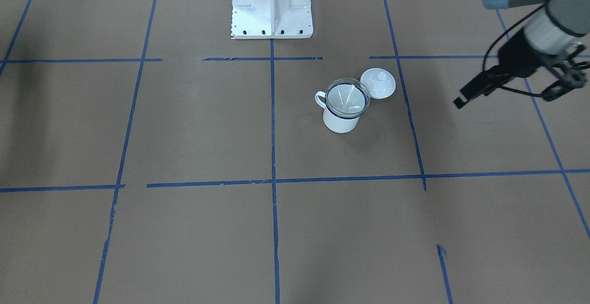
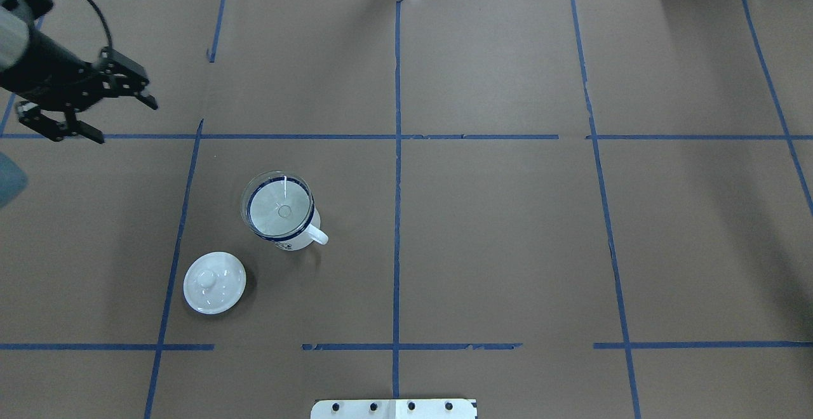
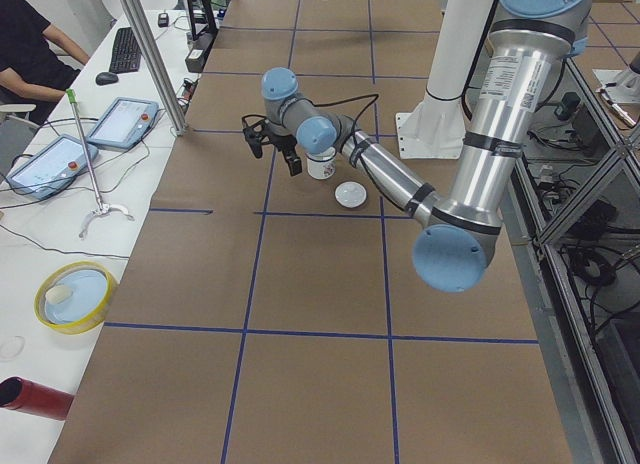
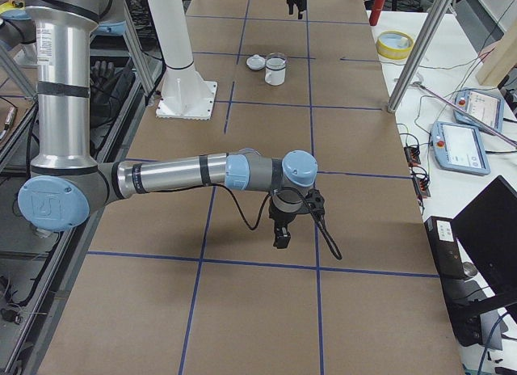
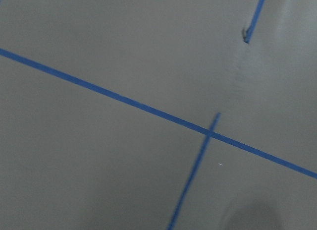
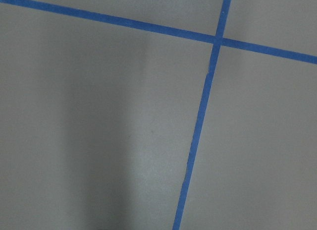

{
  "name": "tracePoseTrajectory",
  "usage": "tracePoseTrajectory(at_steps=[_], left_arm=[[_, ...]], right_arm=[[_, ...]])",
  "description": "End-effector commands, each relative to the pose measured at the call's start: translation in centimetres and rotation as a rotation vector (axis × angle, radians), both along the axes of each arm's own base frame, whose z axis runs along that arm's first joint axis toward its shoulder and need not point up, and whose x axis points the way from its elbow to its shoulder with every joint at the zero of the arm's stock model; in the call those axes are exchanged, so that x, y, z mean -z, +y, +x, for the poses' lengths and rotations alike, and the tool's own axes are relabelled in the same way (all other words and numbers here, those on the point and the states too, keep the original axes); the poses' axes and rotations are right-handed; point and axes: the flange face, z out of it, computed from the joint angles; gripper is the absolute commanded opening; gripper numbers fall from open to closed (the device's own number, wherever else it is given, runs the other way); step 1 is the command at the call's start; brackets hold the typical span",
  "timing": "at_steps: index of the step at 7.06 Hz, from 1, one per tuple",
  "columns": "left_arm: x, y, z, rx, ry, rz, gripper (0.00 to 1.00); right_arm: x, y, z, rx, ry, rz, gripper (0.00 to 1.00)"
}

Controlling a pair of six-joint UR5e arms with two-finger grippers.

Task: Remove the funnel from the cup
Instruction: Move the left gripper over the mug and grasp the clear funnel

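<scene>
Two jaws of the left gripper (image 2: pixel 127 124) gape wide, holding nothing, well apart from the funnel (image 2: pixel 279 209); pinching its clear rim off-centre may tip the cup (image 2: pixel 293 240)

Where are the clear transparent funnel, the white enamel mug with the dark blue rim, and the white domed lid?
clear transparent funnel (image 2: pixel 280 211), overhead view, middle of its cone.
white enamel mug (image 1: pixel 340 122), front-facing view, its side wall.
white domed lid (image 2: pixel 215 282), overhead view, the dome beside its knob.
</scene>
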Motion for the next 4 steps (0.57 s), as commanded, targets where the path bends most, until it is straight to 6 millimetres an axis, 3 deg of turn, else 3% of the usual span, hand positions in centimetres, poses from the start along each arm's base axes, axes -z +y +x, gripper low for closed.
tracePoseTrajectory(at_steps=[1,2,3,4], left_arm=[[8.0,0.9,10.2,0.068,-0.045,-0.106,0.96],[7.5,2.3,13.7,0.083,-0.068,-0.165,0.96],[8.1,3.5,15.9,0.078,-0.082,-0.156,0.96],[8.0,3.6,18.3,0.094,-0.106,-0.170,0.89]], right_arm=[[0.0,0.0,0.0,0.000,0.000,0.000,1.00],[0.0,0.0,0.0,0.000,0.000,0.000,1.00],[0.0,0.0,0.0,0.000,0.000,0.000,1.00],[0.0,0.0,0.0,0.001,0.000,0.001,1.00]])
